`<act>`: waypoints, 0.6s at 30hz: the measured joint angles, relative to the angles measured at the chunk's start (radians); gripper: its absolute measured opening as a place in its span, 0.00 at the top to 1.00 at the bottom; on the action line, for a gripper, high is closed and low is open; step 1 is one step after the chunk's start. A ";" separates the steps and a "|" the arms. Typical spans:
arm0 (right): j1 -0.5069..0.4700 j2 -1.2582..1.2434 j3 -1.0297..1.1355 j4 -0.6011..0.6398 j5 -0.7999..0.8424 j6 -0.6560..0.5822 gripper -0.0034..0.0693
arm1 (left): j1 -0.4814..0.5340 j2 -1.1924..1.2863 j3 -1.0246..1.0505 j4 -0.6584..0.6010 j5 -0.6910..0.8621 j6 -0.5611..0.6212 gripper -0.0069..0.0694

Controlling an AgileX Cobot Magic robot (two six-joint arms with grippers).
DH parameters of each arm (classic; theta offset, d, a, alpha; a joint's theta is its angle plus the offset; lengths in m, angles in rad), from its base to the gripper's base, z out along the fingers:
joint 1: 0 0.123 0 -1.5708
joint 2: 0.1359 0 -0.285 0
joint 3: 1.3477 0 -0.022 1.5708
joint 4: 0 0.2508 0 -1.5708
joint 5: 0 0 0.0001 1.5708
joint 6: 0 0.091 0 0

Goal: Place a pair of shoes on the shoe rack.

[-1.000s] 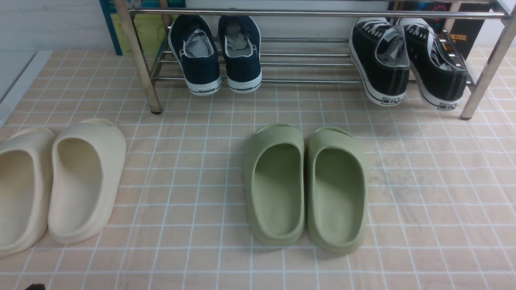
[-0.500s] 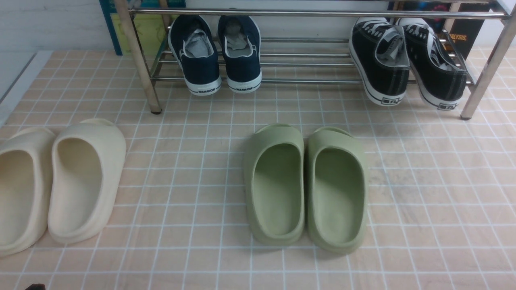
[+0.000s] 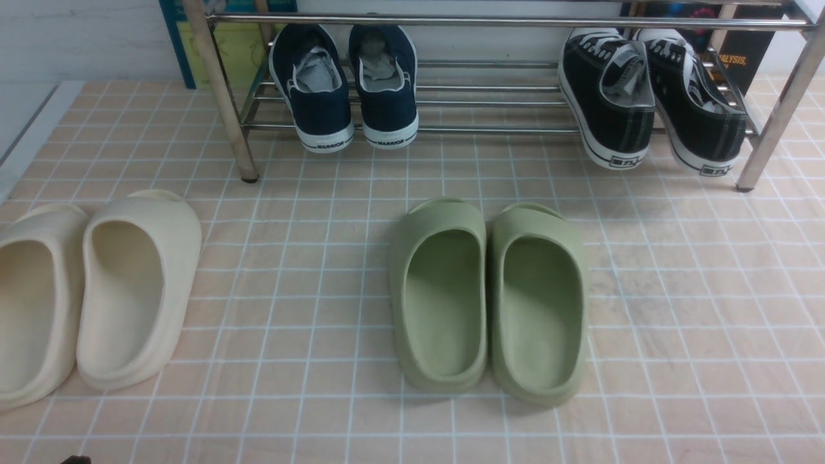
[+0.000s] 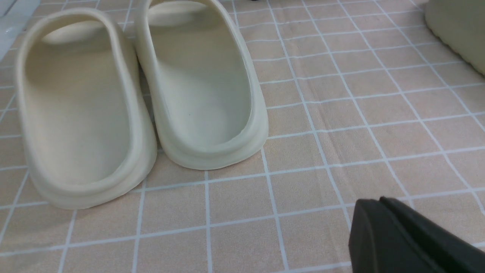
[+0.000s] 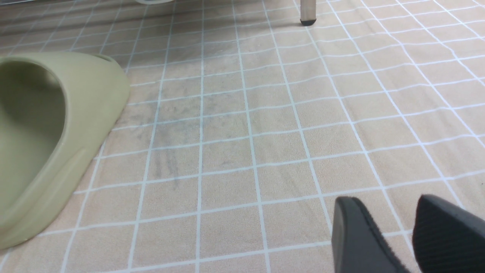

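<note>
Both navy-blue canvas slip-ons (image 3: pixel 345 90) sit on the silver tube rack (image 3: pixel 503 21), far ahead of both grippers; placing looks finished. The right gripper (image 5: pixel 394 231) is slightly parted and empty; the left gripper (image 4: pixel 401 235) looks closed and empty. Next, I judge, only parking.

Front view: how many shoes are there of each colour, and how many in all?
Navy slip-ons on the shoe rack: 2
Black lace-up sneakers on the rack: 2
Green slides on the floor: 2
Cream slides on the floor: 2
Total: 8 shoes, 4 pairs
</note>
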 joint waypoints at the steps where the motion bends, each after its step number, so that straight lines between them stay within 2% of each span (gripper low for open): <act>1: 0.000 0.000 0.000 0.000 0.000 0.000 0.62 | 0.000 0.000 0.000 0.000 0.001 0.000 0.89; 18: 0.000 0.000 0.000 0.000 0.000 0.000 0.62 | 0.000 0.000 0.000 -0.001 0.001 0.003 0.88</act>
